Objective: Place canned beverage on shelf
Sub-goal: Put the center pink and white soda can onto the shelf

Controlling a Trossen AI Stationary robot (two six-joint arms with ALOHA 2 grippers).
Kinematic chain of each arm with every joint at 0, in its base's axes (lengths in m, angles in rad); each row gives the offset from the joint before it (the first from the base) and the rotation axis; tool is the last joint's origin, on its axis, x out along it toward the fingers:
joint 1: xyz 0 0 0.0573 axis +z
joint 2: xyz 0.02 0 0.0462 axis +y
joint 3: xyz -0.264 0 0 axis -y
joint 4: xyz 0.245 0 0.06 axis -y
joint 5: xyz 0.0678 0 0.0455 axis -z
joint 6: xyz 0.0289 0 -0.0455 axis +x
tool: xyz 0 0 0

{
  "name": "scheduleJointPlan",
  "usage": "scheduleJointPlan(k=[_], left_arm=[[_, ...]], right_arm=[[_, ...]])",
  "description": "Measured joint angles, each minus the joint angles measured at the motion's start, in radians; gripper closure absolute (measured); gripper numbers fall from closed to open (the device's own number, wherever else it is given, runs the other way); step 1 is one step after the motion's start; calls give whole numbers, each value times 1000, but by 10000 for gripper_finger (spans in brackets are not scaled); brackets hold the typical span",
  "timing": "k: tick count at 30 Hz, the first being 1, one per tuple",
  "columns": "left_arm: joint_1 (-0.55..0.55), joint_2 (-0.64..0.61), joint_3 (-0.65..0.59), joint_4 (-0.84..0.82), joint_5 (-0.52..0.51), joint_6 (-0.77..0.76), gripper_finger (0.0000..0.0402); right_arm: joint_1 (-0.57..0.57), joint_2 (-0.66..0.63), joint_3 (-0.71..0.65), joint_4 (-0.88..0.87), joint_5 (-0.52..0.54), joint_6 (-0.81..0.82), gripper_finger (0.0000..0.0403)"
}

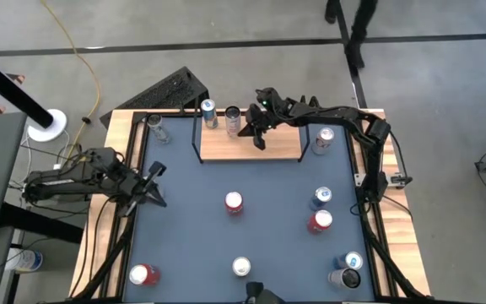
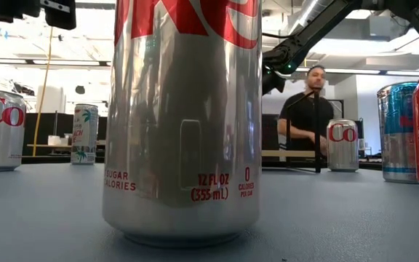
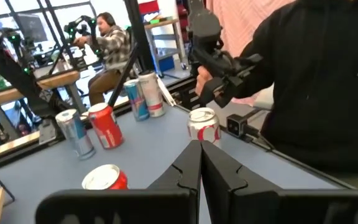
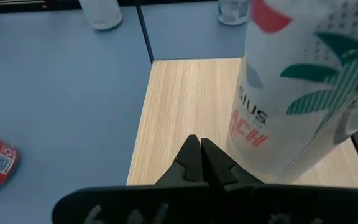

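Note:
The shelf (image 1: pixel 264 148), a light-wood board in a thin black rail frame, stands at the table's far middle. A white can with green leaves and red lettering (image 4: pixel 297 93) stands upright on the board near its far left corner. It also shows in the high view (image 1: pixel 232 118). My right gripper (image 4: pixel 201 152) is shut over the board, right beside this can's lower wall; it also shows in the high view (image 1: pixel 257 133). My left gripper (image 1: pixel 154 181) is shut and empty at the table's left edge, as the left wrist view (image 3: pixel 201 158) shows. My right gripper's shut fingers (image 4: pixel 219 165) lie close beside the white can's foot (image 4: pixel 253 165); I cannot tell whether they touch it. The can stands upright on the board by its base.
Several cans stand about the table: red ones (image 1: pixel 234 203) (image 1: pixel 320 221) (image 1: pixel 143 274), a silver one (image 1: pixel 241 267) that fills the low view (image 2: pixel 184 116), blue ones (image 1: pixel 321 197) (image 1: pixel 209 112), and one beside the shelf's right end (image 1: pixel 324 139). A person (image 2: pixel 313 109) stands beyond the far edge.

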Motion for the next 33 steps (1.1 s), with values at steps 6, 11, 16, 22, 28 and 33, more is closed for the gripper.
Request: scheduleJointPlan(k=[6, 11, 16, 22, 28, 33], left_arm=[[0, 0, 0, 1, -30, -1, 401], [0, 0, 0, 1, -31, -1, 401], [0, 0, 0, 1, -31, -2, 401], [0, 0, 0, 1, -30, -2, 401], [0, 0, 0, 1, -34, -3, 401], [0, 0, 0, 1, -36, -3, 401]], right_arm=[[-2, 0, 0, 68, 1, 15, 403], [-4, 0, 0, 90, 1, 15, 403], [-9, 1, 0, 118, 2, 15, 403], [-20, 1, 0, 123, 3, 15, 403], [-22, 2, 0, 165, 4, 34, 403], [-20, 2, 0, 202, 5, 78, 403]])
